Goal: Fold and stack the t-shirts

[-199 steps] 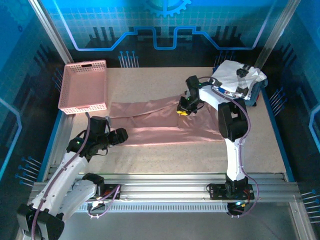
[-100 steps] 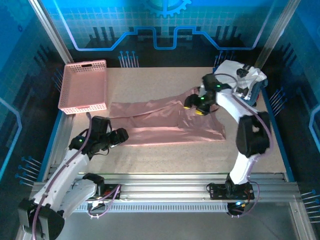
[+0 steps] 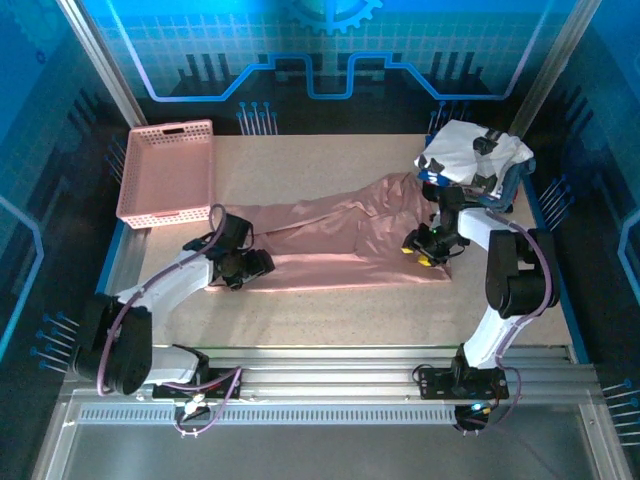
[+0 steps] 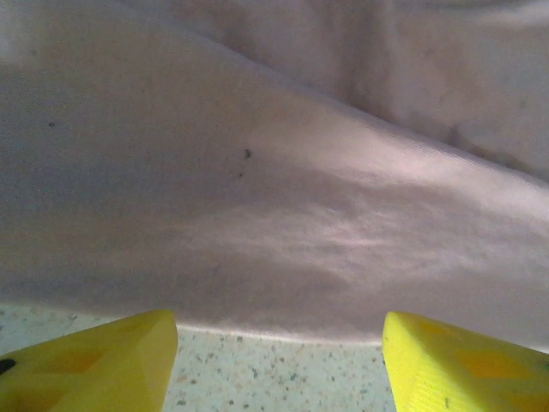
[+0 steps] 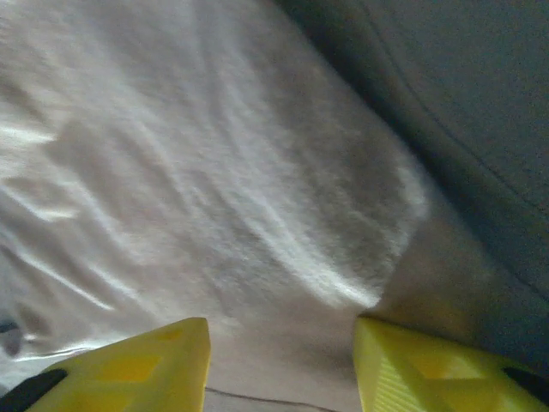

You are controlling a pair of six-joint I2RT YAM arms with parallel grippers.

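The left gripper (image 3: pixel 250 266) (image 4: pixel 279 343) stood open, holding nothing, its yellow fingers straddling the near left hem of the dusty-pink t-shirt (image 3: pixel 330 240) (image 4: pixel 283 189). The right gripper (image 3: pixel 425 246) (image 5: pixel 283 360), jaws parted, sat over that shirt's rumpled right end. A white t-shirt (image 3: pixel 468 152) lay on a navy t-shirt (image 3: pixel 512 188) just behind it. A pink lattice basket (image 3: pixel 165 172) stood at the far left.

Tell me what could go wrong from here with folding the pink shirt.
1. The left gripper is open at the pink shirt's near hem, with bare table between its fingers, so closing may miss the cloth.
2. The right gripper, also open, sits close to the white shirt, and a pull might drag it.
3. The pink shirt is bunched at its far right, so a fold could trap wrinkles.
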